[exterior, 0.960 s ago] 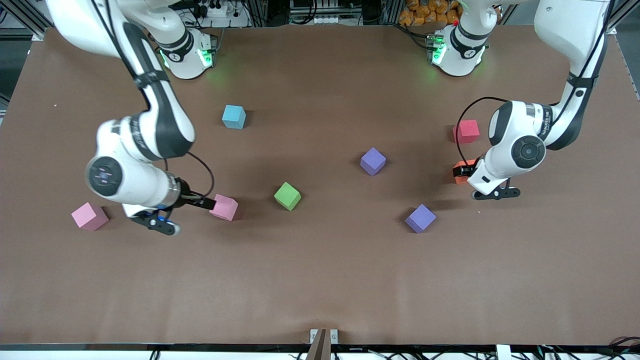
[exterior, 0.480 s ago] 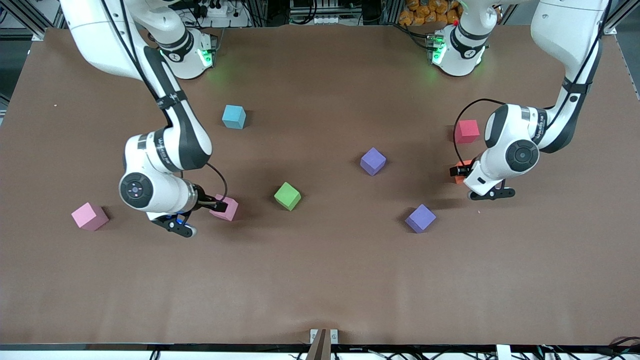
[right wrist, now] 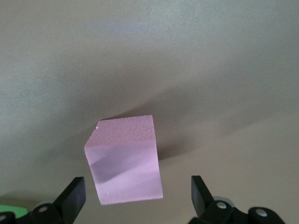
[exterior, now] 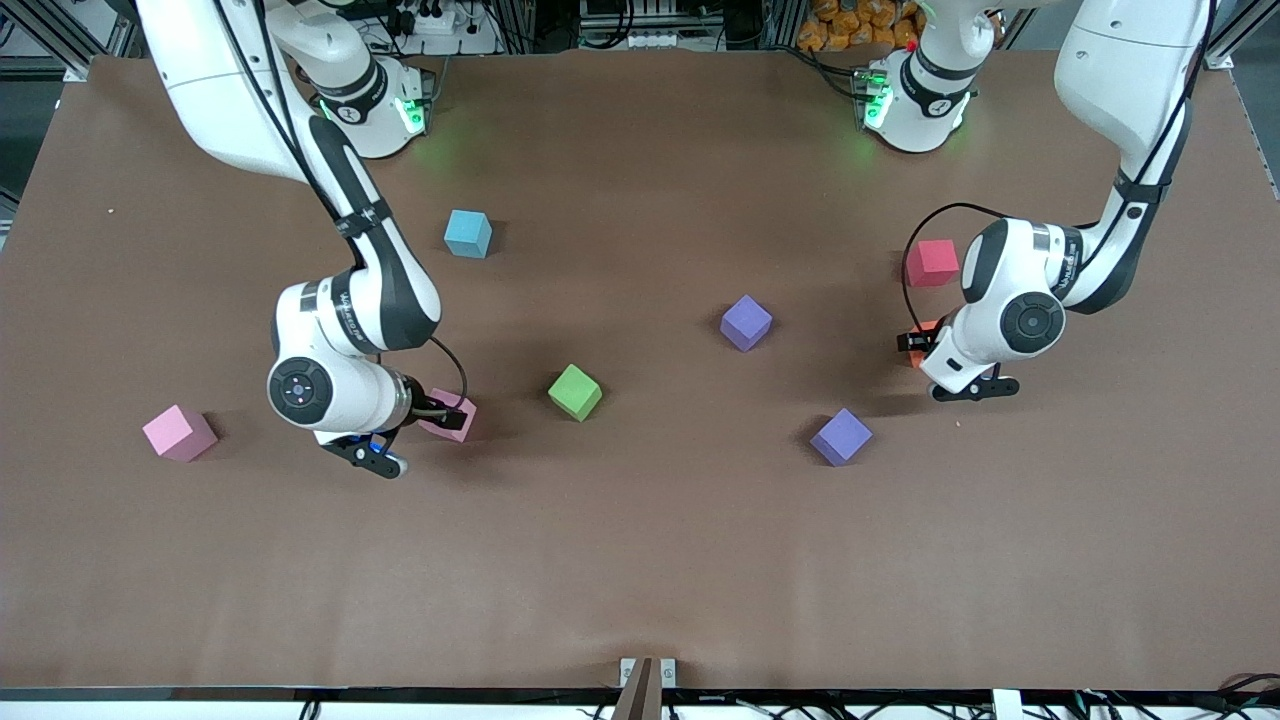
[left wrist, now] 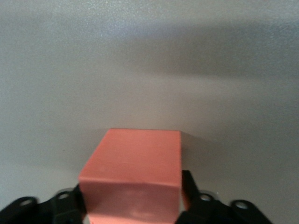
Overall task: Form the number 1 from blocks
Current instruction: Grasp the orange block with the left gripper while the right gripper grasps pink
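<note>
Step in hand: pickup stage. All eight blocks lie scattered and apart on the table; no part of the figure 1 is laid yet, by the look of things.

Left claw: low at the left arm's end of the table, set around the orange block. In the left wrist view the fingers are closing on the block's two flanks, so it isn't gripped yet; the block looks to be on the table, not raised.

Right claw: low at the right arm's end, spread wide, holding nothing. The pink block lies between its fingers, clear of both and turned somewhat askew to them.

Other blocks:
- second pink block, at the right arm's end, well apart from the right claw.
- green block, just beside the right claw's pink block, toward the table's middle.
- light blue block, farther from the front camera.
- two purple blocks, middle of the table.
- red block, near the orange one, farther from the front camera.

Next move, judged: left claw grips and lifts the orange block and carries it toward mid-table to start the stroke. Right claw needs to close squarely on the skewed pink block, which may twist as the fingers meet it.
</note>
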Motion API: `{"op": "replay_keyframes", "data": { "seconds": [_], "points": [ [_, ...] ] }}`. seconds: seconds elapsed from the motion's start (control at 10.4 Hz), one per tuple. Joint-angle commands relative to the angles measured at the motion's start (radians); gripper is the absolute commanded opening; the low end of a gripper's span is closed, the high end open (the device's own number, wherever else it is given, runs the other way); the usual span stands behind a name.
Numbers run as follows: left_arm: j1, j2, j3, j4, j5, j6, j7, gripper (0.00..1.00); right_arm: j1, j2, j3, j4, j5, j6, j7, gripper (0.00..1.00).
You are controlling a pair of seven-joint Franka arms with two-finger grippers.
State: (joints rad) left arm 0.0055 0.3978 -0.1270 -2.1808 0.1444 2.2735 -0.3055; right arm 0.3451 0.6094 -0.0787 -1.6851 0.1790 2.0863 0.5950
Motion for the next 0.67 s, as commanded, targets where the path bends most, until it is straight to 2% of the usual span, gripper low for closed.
{"op": "replay_keyframes", "data": {
  "seconds": [0.0,0.38,0.58],
  "points": [
    [0.008,-0.004,0.000,0.012,0.035,0.001,-0.034,0.00,0.028,0.024,-0.015,0.013,0.020,0.020,0.029,1.00],
    [-0.045,-0.154,-0.037,0.019,0.035,-0.130,-0.121,0.00,0.035,0.047,-0.015,0.010,0.019,0.040,0.028,1.00],
    [-0.044,-0.171,-0.164,0.036,0.034,-0.173,-0.249,0.00,0.035,0.047,-0.015,0.005,0.019,0.038,0.023,0.86]
  ]
}}
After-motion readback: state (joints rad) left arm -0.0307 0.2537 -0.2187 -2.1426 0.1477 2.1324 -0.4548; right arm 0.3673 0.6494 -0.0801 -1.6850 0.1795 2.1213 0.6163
